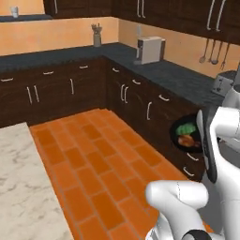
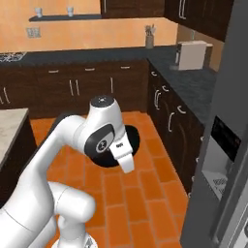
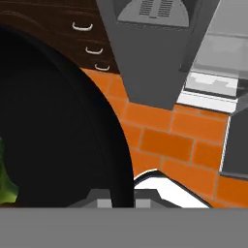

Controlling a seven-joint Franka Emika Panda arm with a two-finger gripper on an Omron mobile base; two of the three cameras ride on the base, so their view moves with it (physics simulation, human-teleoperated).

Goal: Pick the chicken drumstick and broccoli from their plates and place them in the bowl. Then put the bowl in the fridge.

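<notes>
I hold the black bowl (image 1: 183, 134) aloft above the orange tile floor (image 1: 93, 159), gripped at its rim; in the hand view the gripper (image 3: 121, 201) sits clamped nearly shut on the bowl's wall, its tips straddling the dark rim at the bottom of the frame. From the left base view, the bowl hangs at the right, partly hidden behind my white arm (image 1: 213, 140), in front of the dark lower cabinets (image 1: 140, 101) that run along the right-hand counter. Inside it lie the broccoli (image 1: 186, 128), on the far side, and the chicken drumstick (image 1: 187, 140), nearer, the two just beside each other. In the hand view a sliver of the green floret shows at the left edge, deep in the bowl's black interior. From the right base view, the bowl appears as a dark disc behind the arm's wrist, well above the tiles in the middle of the kitchen aisle. The fridge (image 2: 227, 160) rises tall and grey at the near right, its black dispenser panel (image 2: 225, 138) facing the aisle, apart from the bowl. A white coffee machine (image 1: 150, 49) stands on the far right counter, and a marble-topped island (image 1: 23, 187) fills the near left.
</notes>
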